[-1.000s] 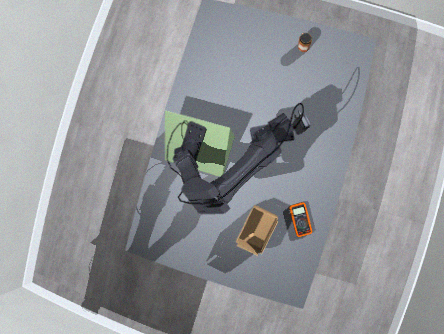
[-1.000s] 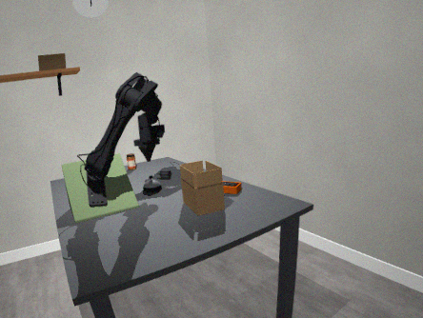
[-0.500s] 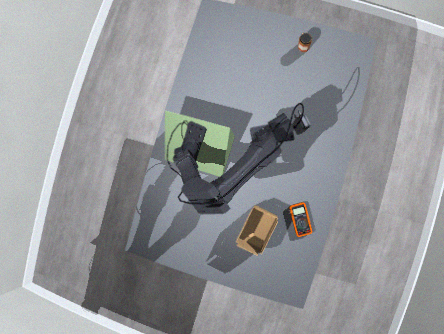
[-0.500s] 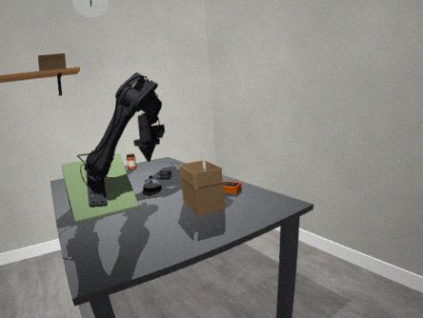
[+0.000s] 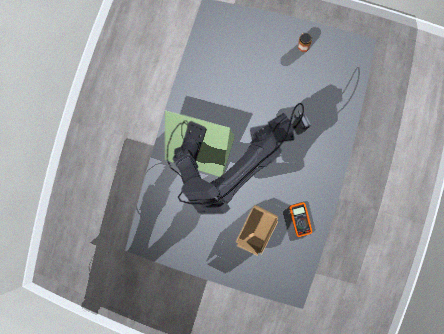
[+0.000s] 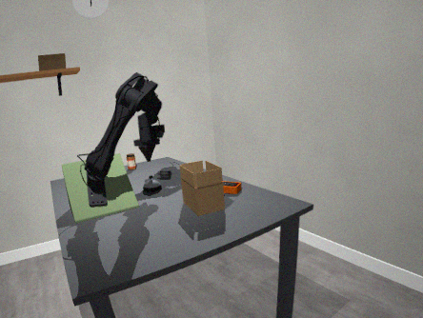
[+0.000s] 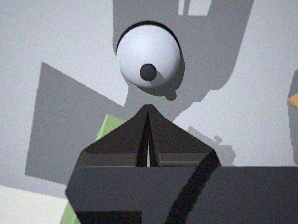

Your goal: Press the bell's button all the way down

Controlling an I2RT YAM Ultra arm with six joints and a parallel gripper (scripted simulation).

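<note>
We hold our arm [image 6: 110,134] raised and bent, the pincer [image 6: 148,155] pointing down, its fingers pressed together on nothing. The bell [image 7: 148,56] sits on the table [image 6: 248,211] below and just ahead of the tip, apart from it, its button [image 7: 148,72] up. Beside it stand a box [image 6: 202,187] and a meter [image 5: 301,219]; farther off stands a jar [image 5: 304,42].

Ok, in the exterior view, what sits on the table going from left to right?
Green mat with the arm's base → small jar → bell, with the shut gripper above it → cardboard box → orange meter.
</note>
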